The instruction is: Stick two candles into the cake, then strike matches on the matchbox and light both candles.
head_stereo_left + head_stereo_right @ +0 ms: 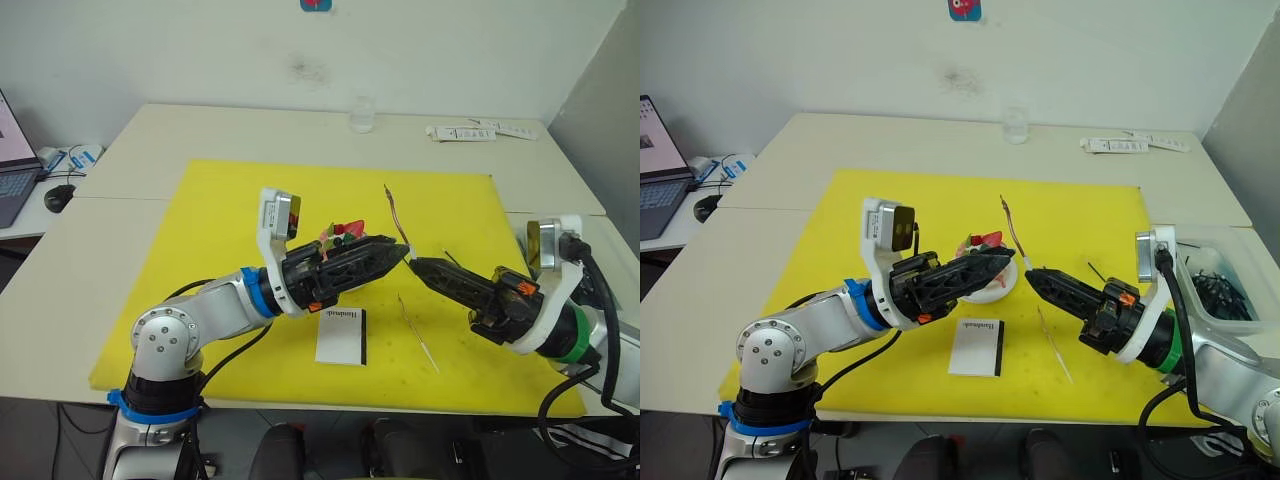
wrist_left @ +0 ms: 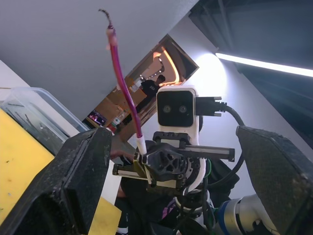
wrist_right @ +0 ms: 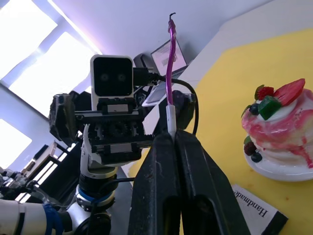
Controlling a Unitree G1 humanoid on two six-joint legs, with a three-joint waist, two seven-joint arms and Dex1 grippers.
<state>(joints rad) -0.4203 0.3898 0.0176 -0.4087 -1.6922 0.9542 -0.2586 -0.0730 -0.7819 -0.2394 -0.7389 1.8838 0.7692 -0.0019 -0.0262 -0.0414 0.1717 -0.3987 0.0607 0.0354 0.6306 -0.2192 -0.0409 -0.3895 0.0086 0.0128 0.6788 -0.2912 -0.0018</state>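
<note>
Candle [image 3: 169, 73] stands upright, pinched at its pale base by your closed right gripper [image 1: 1028, 272] beside the cake [image 1: 985, 268]; left gripper [image 2: 166, 161] open—close it on the candle, then open the right.

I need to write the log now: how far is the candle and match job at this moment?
Done: nothing yet; the cake holds no candle. In hand: the right hand is shut on one candle, held upright near the open left hand. Left: the second candle lies on the yellow mat, the matchbox is untouched, and nothing is lit.
</note>
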